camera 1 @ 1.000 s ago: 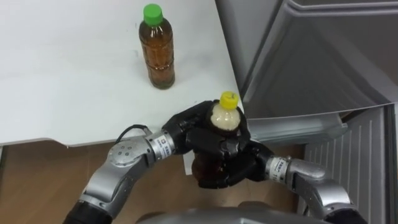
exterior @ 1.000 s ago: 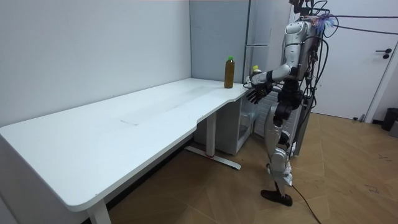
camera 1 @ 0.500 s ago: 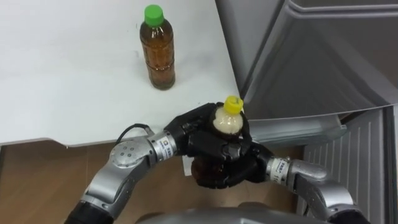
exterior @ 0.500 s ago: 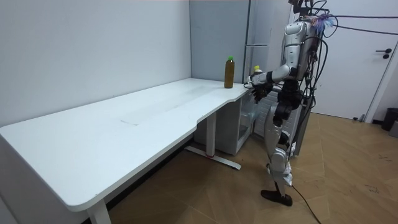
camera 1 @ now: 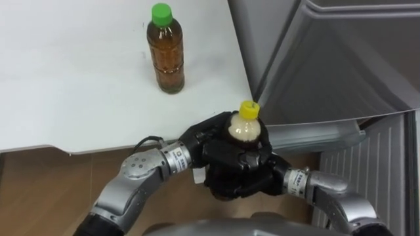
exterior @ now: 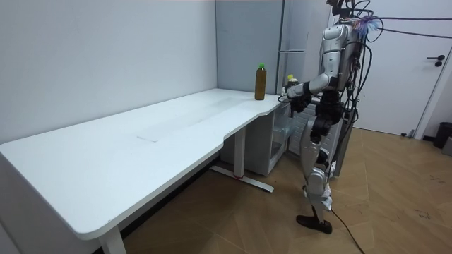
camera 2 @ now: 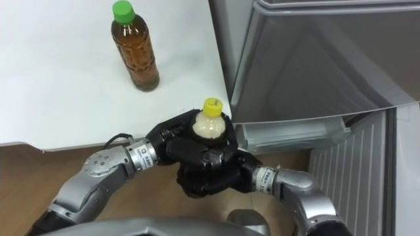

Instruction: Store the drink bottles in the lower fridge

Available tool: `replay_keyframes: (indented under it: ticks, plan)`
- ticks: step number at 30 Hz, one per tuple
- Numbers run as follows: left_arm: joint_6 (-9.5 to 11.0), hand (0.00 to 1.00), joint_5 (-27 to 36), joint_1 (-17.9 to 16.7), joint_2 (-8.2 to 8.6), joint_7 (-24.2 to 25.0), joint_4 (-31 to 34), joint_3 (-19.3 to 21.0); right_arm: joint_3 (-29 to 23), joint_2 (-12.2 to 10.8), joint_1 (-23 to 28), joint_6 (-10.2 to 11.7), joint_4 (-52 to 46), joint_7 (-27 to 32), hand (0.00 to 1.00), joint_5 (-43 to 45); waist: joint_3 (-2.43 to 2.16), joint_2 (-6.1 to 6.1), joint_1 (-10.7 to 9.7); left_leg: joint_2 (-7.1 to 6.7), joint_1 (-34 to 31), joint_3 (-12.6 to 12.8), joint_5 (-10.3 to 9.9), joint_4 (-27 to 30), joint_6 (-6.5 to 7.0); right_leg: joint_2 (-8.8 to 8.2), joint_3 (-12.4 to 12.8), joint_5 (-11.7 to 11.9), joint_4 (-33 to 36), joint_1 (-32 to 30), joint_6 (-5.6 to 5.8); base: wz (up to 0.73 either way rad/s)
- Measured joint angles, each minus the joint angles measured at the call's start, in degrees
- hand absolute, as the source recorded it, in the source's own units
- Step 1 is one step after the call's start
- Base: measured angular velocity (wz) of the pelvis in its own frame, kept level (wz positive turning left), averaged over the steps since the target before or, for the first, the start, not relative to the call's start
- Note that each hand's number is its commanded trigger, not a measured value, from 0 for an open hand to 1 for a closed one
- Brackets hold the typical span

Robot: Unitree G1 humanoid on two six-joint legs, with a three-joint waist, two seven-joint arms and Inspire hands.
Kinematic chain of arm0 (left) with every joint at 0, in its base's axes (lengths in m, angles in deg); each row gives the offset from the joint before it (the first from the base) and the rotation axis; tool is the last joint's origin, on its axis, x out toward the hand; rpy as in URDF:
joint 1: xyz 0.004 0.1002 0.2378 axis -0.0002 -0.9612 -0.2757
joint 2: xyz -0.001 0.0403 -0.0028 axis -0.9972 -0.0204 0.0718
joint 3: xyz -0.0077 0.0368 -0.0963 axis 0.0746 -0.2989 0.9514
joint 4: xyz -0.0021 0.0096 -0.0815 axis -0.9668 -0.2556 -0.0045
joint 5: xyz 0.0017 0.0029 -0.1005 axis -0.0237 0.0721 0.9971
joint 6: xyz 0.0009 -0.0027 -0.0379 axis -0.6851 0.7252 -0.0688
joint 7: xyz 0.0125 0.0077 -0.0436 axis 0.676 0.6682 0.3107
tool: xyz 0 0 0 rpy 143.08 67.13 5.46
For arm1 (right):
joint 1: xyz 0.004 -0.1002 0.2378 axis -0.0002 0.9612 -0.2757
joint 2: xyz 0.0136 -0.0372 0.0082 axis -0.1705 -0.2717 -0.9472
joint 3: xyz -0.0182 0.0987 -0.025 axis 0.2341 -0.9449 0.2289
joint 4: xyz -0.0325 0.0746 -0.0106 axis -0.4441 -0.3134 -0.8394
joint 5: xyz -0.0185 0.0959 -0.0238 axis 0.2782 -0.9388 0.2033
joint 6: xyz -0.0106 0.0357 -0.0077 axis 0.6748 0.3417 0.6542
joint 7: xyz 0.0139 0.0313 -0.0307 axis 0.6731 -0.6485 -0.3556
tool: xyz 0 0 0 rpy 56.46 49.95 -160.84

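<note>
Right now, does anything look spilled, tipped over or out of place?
Nothing stands out. The green-capped bottle stands upright on the table, and the left hand and right hand hold the yellow-capped bottle upright.

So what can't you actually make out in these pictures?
- Eye views: the yellow-capped bottle is covered below its neck by the left hand and right hand wrapped round it.
- Eye views: the fridge runs off the right edge, so its lower inside is cut off.
- Room view: the grip is too small to read.
</note>
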Motion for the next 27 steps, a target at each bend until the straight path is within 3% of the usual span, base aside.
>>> replay_keyframes:
  ticks: [11, 17, 22, 27]
  plan:
    - [0.13, 0.00, 0.04, 0.65, -0.29, -0.07, 0.76, 1.79, -0.03, 0.32, 0.67, -0.27, 0.30, -1.85, 1.00, -1.14, -0.04, -0.34, -0.13, 0.18, -1.11, -0.15, -0.01, 0.36, -0.01, 0.08, -0.13, 0.10, 0.00, -0.54, -0.16, 0.00]
    - [0.12, 0.00, -0.02, 0.66, -1.50, -1.87, 4.10, 2.24, 0.39, 0.26, 1.54, -0.16, 2.72, -2.18, 1.00, -3.43, -0.04, -0.13, -0.04, 0.25, -1.23, -0.11, -0.01, 0.50, -0.01, 0.11, -0.32, 0.18, -0.34, -0.60, -0.27, 0.00]
    - [0.05, 0.00, -0.08, 0.66, -3.91, -2.27, 11.71, 3.79, -0.54, 0.55, 2.58, 0.56, 6.78, -2.72, 1.00, -3.92, 0.13, 1.25, 0.76, 0.30, -1.02, -0.10, -0.02, 0.51, -0.03, 0.19, -0.23, 0.24, -0.36, -0.62, -0.36, 0.00]
    - [1.59, 0.00, 1.71, 0.80, -3.75, -2.38, 21.86, 7.84, -1.43, 0.99, 3.10, 0.33, 10.53, -1.99, 1.00, -4.05, 0.17, 1.81, 0.79, 0.32, -0.39, -0.14, -0.02, 0.40, -0.03, 0.20, -0.30, 0.24, -0.37, 0.20, -0.36, 0.00]
